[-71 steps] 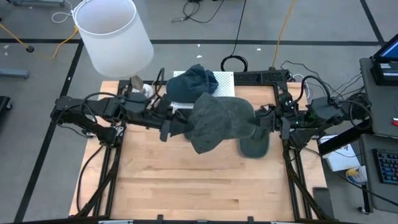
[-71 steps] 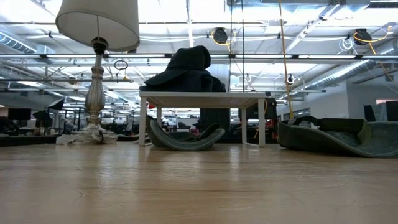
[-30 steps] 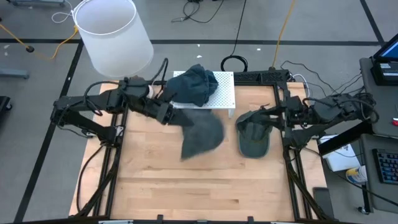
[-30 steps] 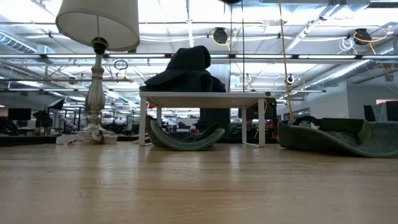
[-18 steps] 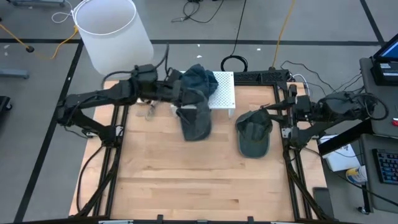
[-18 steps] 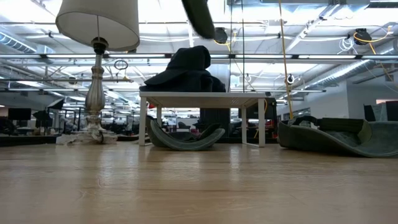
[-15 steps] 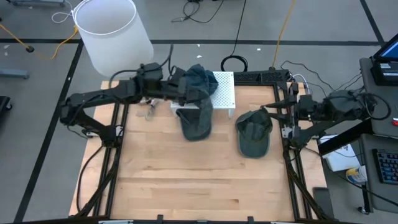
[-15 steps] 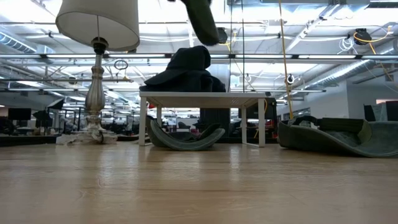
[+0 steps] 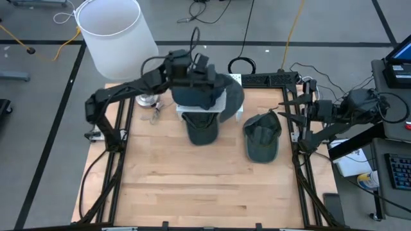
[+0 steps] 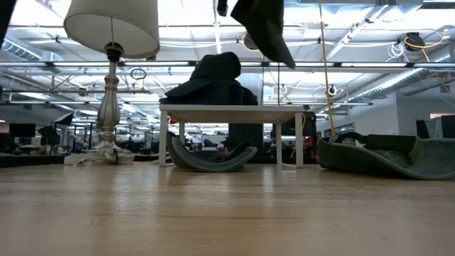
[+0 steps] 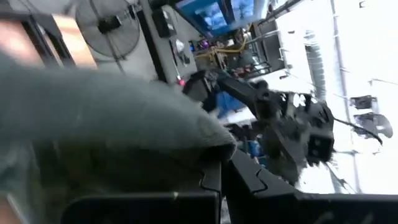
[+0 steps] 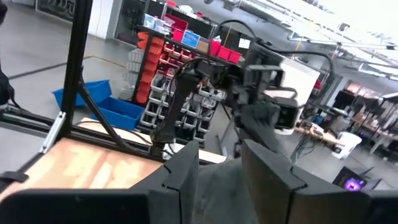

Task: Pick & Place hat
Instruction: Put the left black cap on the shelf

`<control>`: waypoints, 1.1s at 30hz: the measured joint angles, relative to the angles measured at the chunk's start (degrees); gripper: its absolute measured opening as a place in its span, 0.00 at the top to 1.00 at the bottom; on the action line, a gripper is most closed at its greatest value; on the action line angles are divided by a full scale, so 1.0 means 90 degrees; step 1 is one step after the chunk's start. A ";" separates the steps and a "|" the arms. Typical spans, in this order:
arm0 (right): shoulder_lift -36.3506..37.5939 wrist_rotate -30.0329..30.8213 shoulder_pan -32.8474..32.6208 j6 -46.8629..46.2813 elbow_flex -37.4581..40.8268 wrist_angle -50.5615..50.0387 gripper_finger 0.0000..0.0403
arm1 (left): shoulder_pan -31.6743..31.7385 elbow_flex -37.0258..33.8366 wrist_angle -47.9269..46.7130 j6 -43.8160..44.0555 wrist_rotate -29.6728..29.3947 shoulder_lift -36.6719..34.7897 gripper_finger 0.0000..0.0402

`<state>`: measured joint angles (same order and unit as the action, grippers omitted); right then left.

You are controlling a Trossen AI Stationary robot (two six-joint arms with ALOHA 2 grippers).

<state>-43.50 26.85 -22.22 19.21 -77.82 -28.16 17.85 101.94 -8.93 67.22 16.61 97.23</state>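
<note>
One grey hat [image 9: 232, 101] hangs limp | left gripper [image 9: 207, 77] jaws clamped on it | right gripper [image 9: 290, 110] jaws apart, empty

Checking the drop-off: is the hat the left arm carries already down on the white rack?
No. In the low view the carried hat hangs in the air above the white rack, clear of the hats piled on it.

No text, label, brand, number or sign can be read anywhere in these views. The screens beyond the table's edge glow without legible characters, and the bins and shelves in the room behind show only colour.
</note>
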 joint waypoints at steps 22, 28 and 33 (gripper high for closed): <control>-0.0006 0.0012 0.0000 0.0948 0.0000 0.0007 0.71 | 0.1065 0.1385 -0.1865 -0.0753 -0.0023 0.0760 1.00; -0.0006 0.0014 0.0000 0.0997 0.0000 0.0007 0.71 | 0.1034 0.1387 -0.1682 -0.0626 0.0055 0.0985 1.00; -0.0008 0.0015 -0.0002 0.0997 0.0000 -0.0045 0.71 | 0.1020 0.1388 -0.1345 -0.0510 0.0207 0.1283 1.00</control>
<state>-43.57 26.98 -22.24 28.18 -77.82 -28.57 27.03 114.43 -21.03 62.63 18.47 108.78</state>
